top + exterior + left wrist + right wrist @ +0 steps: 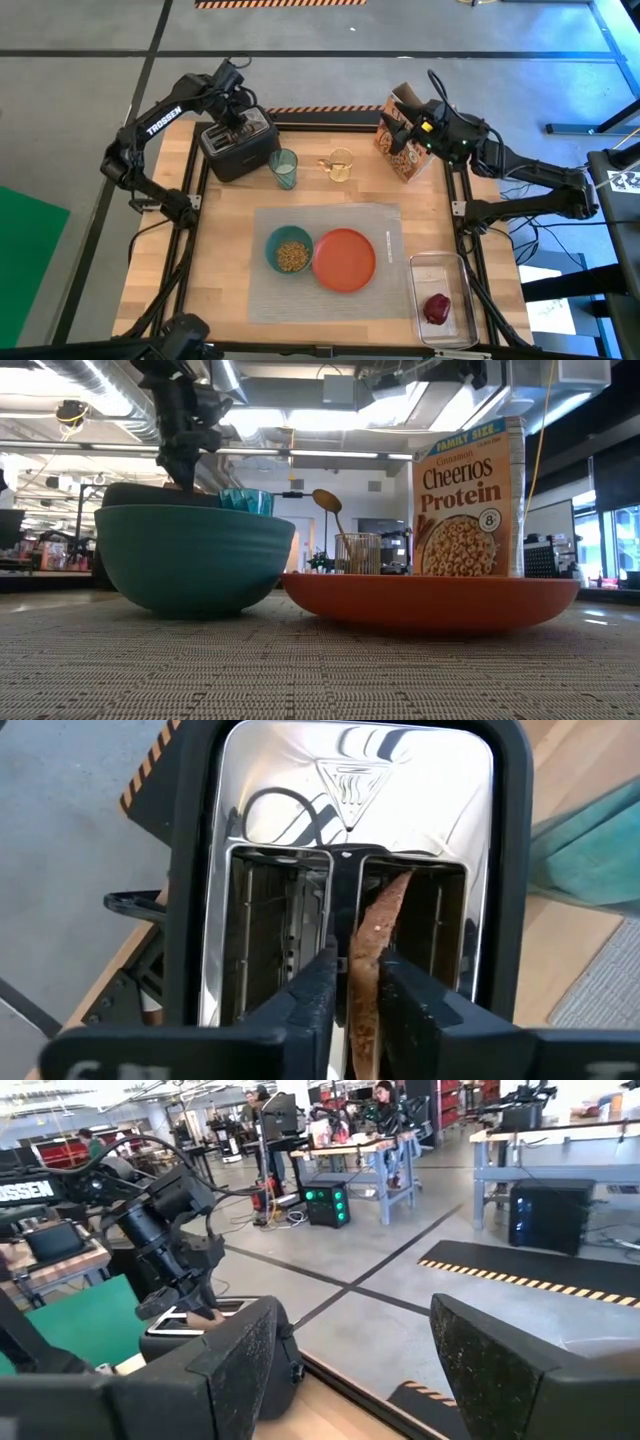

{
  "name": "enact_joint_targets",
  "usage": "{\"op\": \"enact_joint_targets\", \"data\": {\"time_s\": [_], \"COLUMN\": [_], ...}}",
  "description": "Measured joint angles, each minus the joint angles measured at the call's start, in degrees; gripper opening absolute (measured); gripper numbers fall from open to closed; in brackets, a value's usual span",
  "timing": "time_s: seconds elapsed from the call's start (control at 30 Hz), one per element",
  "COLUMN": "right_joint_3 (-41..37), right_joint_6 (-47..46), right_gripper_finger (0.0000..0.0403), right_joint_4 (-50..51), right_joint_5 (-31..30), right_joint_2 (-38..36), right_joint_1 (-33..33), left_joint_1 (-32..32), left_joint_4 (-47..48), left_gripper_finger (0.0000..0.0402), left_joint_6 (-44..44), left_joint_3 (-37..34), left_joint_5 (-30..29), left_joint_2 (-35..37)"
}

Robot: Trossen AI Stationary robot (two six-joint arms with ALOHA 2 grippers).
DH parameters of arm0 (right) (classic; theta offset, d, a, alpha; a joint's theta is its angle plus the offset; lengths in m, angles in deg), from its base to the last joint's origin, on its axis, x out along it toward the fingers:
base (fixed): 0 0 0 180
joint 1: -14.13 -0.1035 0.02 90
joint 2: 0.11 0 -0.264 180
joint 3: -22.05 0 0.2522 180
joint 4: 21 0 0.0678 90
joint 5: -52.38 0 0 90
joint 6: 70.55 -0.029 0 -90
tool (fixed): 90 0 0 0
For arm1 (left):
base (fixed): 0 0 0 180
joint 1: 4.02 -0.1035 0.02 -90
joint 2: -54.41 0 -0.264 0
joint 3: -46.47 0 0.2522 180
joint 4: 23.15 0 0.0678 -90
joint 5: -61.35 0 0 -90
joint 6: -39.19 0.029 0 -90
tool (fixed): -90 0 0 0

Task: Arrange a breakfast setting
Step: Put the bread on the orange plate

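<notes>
Toast being fetched: the left gripper [357, 982] has its fingers pinched on the toast slice [372, 970] standing in the toaster's [238, 146] slot, upper left of the high view.

Going by size: the grey placemat [385, 225] fills lower centre, with the orange plate [344, 259] and the teal bowl [290, 249] touching side by side on it. The cup [284, 168] stands just right of the toaster. To my eye the next move is a straight lift clear of the slot walls, then a swing to the plate that skirts the cup. The right gripper [350, 1355] waits with jaws apart by the cereal box [404, 133], upper right. The red fruit [437, 307] lies in the clear tray [430, 267], lower right.
</notes>
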Motion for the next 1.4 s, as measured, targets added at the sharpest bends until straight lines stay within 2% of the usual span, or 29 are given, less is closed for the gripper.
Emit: {"op": "enact_joint_targets", "data": {"time_s": [0.23, 0.37, 0.57, 0.73, 0.87, 1.07, 1.17, 1.3, 1.4], "right_joint_3": [0.0, 0.0, -0.02, -0.02, -0.02, -0.02, -0.04, -0.07, -0.07], "right_joint_6": [-0.17, -0.17, -0.11, 0.11, 0.1, -1.13, -1.19, -1.26, -2.81], "right_gripper_finger": [0.0256, 0.0256, 0.0256, 0.0256, 0.0256, 0.0256, 0.0256, 0.0256, 0.0256], "right_joint_4": [-0.02, -0.02, -0.02, -0.01, 0.02, 0.07, 0.37, 4.33, 8.57], "right_joint_5": [1.1, 1.17, 1.17, 1.18, 1.2, 3.35, 4.33, 9.05, 10.24], "right_joint_2": [-0.02, -0.02, -0.02, -0.02, -0.02, -0.02, -0.09, -1.1, -1.91], "right_joint_1": [0.48, 0.48, 0.48, 0.47, 0.46, 0.44, 0.44, 0.44, 0.42], "left_joint_1": [0.96, 2.13, 3.84, 5.39, 7.3, 11.96, 15.89, 24.51, 31.67], "left_joint_4": [1.57, 4.3, 10.27, 15.53, 18.02, 16.83, 13.29, 5.43, -3.17], "left_gripper_finger": [0.0012, 0.0012, 0.0013, 0.0011, 0.0011, 0.001, 0.001, 0.001, 0.001], "left_joint_6": [-0.93, -3.02, -3.48, -4.78, -6.32, -8.55, -12.06, -15.89, -18.69], "left_joint_3": [0.0, 1.96, 9.04, 17.72, 25.48, 33.16, 33.06, 29.37, 24.74], "left_joint_5": [-0.22, -1.65, -6.39, -6.37, -3.81, 8.69, 13.09, 13.38, 13.33], "left_joint_2": [0.65, 1.39, 1.87, 1.92, 1.95, 2.03, 2.05, 1.73, 0.5]}}
